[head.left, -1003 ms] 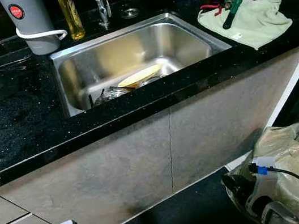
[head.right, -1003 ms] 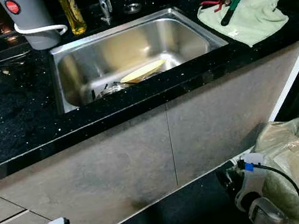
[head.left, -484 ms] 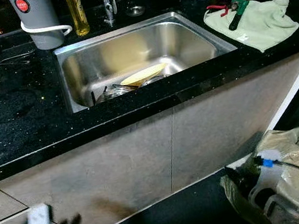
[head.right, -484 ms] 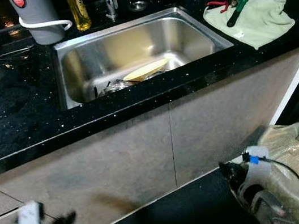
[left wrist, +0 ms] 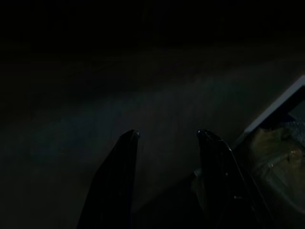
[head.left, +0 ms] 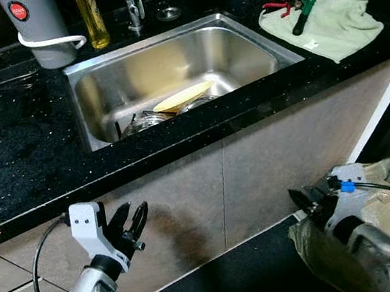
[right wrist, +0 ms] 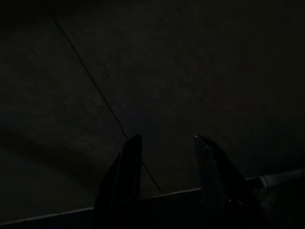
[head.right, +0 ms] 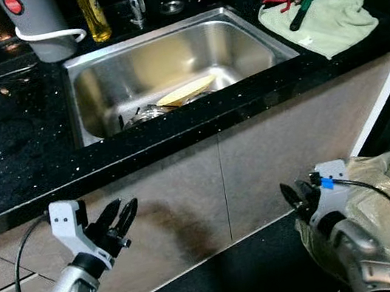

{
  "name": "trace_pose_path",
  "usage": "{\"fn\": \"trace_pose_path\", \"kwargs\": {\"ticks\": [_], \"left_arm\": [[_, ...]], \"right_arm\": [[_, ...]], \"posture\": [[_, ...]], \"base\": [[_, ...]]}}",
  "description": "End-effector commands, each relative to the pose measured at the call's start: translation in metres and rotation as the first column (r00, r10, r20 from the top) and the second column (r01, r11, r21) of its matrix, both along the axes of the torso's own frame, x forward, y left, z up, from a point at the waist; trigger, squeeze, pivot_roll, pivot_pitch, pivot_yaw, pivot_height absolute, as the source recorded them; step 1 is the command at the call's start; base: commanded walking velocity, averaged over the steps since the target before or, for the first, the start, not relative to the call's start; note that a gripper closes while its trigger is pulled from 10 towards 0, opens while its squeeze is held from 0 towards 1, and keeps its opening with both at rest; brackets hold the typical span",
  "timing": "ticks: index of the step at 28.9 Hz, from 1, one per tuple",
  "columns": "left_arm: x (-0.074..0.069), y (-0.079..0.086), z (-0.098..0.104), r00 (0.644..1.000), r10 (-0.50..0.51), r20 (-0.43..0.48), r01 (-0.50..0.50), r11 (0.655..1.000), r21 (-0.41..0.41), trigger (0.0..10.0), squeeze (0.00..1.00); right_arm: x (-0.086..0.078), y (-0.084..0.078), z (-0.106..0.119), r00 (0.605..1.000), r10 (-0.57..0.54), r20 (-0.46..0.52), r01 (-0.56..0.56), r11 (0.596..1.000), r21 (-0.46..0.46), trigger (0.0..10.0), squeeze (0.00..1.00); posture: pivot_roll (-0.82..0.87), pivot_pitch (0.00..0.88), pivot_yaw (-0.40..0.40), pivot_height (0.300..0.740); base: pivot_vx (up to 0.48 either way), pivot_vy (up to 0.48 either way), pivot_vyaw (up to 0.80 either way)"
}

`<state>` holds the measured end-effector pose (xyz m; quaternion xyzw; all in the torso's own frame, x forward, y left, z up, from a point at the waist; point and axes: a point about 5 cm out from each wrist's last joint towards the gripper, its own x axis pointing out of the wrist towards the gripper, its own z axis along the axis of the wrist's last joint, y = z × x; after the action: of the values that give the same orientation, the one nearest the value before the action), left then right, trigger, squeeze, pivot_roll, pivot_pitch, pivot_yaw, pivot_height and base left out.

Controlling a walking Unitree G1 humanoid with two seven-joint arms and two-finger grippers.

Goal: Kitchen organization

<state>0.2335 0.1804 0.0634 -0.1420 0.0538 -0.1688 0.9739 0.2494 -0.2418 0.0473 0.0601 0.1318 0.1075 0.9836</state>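
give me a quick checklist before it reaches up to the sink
1. left gripper open and holding nothing: ok.
2. right gripper open and holding nothing: ok.
3. Both grippers above the countertop edge: not ok, both are low in front of the cabinet.
4. Room in the sink: ok, the yellow plate and dishes lie at the front only.
5. Items under the plate identifiable: cannot tell.

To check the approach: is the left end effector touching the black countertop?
Apart. The left eye view shows the left end effector below the countertop edge, before the cabinet.
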Motion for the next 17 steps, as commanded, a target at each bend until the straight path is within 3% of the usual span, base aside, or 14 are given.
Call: {"fn": "trace_pose_path", "kwargs": {"ticks": [1,8,17], "left_arm": [[-0.006,0.009,-0.01,0.999,0.008,-0.045,-0.008,1.0,0.006,10.0,0.0],[-0.023,0.008,-0.014,0.988,0.051,-0.148,-0.047,0.998,0.029,10.0,0.0],[-0.041,0.018,-0.048,0.951,0.124,-0.282,-0.105,0.991,0.083,10.0,0.0]], "right_arm": [[-0.006,0.006,-0.008,0.999,0.026,-0.043,-0.027,1.0,-0.001,10.0,0.0],[-0.016,0.007,-0.024,0.994,-0.034,-0.105,0.038,0.998,0.04,10.0,0.0],[-0.041,-0.001,-0.056,0.966,-0.118,-0.229,0.126,0.992,0.02,10.0,0.0]], "posture": [[-0.07,0.083,0.017,0.732],[-0.06,0.077,0.014,0.732],[-0.06,0.068,0.009,0.732]], "base": [[0.0,0.0,0.0],[0.0,0.0,0.0],[0.0,0.0,0.0]]}}
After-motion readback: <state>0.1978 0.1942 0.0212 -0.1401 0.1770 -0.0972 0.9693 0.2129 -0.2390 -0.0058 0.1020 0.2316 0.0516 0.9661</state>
